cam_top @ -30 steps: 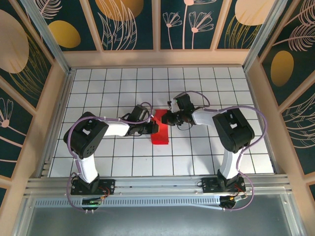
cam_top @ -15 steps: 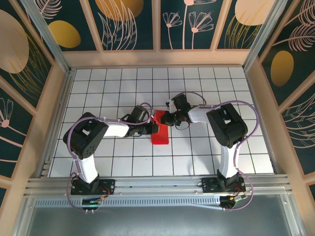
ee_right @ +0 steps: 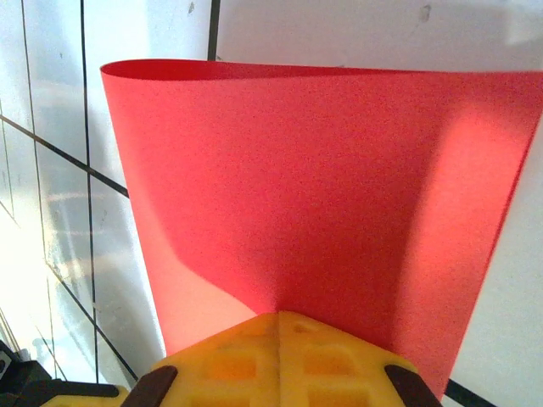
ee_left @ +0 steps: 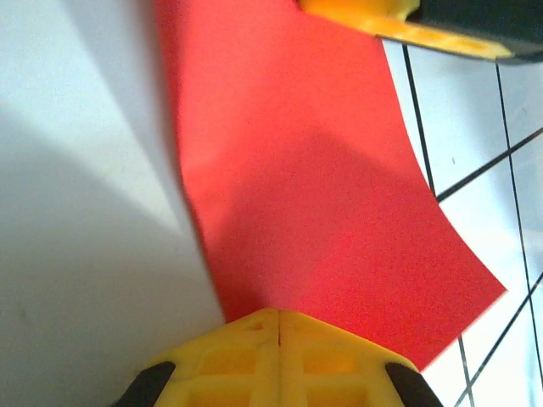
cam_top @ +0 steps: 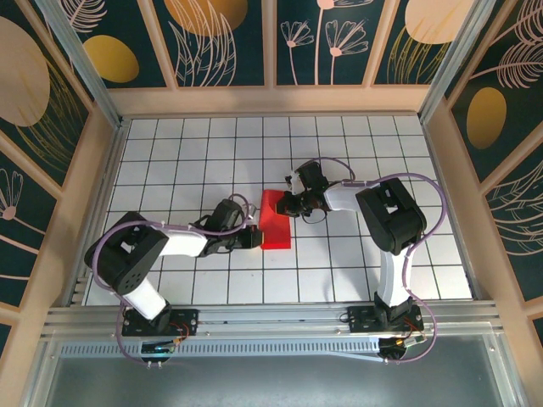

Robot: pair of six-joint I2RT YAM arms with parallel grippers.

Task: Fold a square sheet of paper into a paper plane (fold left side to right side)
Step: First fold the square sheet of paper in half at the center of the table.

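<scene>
— Red, thin and bright: the sheet of paper [cam_top: 273, 222], a narrow rectangle; where does it lie?
— Near the middle of the white bench [cam_top: 170, 153] with its black grid lines; the long sides run near to far; it sits between the left arm [cam_top: 170, 242] and the right arm [cam_top: 386, 212].
— And the yellow left fingers [ee_left: 246, 360]?
— Pressed together, no gap at the seam; their tips sit at the paper's left edge, toward its near end; whether a layer is nipped between them or they only bear down on it, I cannot tell.
— The yellow right fingers [ee_right: 229, 365]?
— Closed likewise, tip against tip; they reach over the paper's right edge to the middle of its width, toward the far end; again I cannot tell a pinch from a press.
— Does the paper lie flat?
— Not wholly; in the right wrist view the red surface ahead of the fingers rises and rolls into a rounded bend along its left side; in the left wrist view the edge over the grid lines bows in a soft curve; a yellow tip of the right fingers rests at the paper's far end there.
</scene>
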